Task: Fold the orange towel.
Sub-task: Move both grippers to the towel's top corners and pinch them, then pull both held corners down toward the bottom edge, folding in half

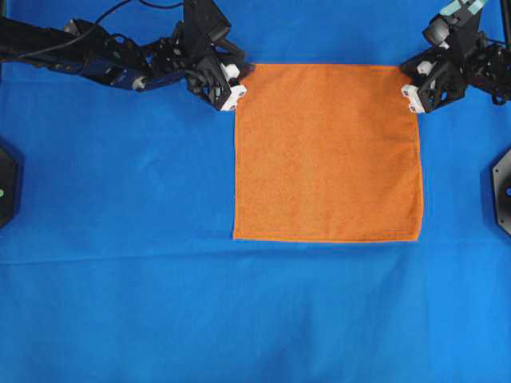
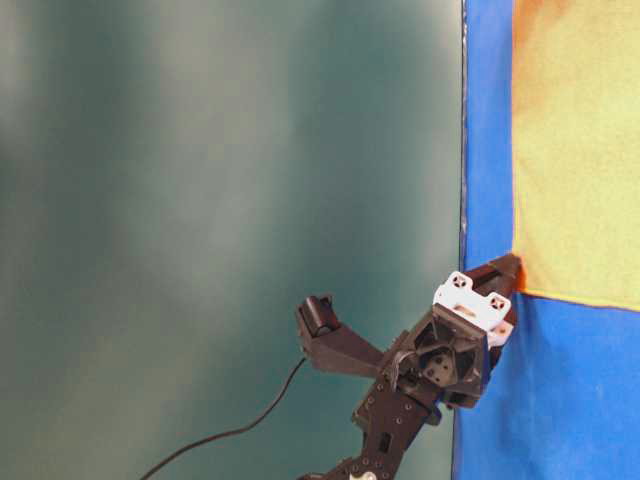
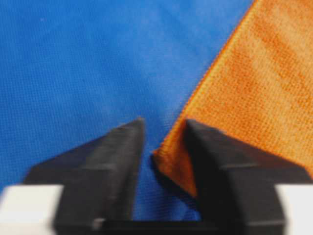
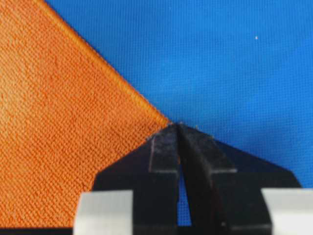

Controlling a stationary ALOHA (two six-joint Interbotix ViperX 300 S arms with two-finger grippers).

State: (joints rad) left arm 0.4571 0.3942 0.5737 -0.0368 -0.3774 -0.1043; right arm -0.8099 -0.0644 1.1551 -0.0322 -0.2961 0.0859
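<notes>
Your orange towel (image 1: pixel 327 152) lies flat on the blue-covered bench (image 1: pixel 120 279), toward its far edge and right of centre. Your left tool (image 1: pixel 239 76) has its jaws partly apart around the towel's far-left corner; your right tool (image 1: pixel 406 80) is pinched closed at the far-right corner.

Item count as recorded: 1 orange towel (image 1: pixel 327 152) lay on 1 blue cloth (image 1: pixel 120 239) covering the table. 2 robot arms were present, carrying 1 left gripper (image 1: pixel 239 80) and 1 right gripper (image 1: pixel 406 82). Each gripper had 2 black fingers (image 3: pixel 117 156). 2 black mounts (image 1: pixel 503 191) sat at the side edges, 1 per side.
</notes>
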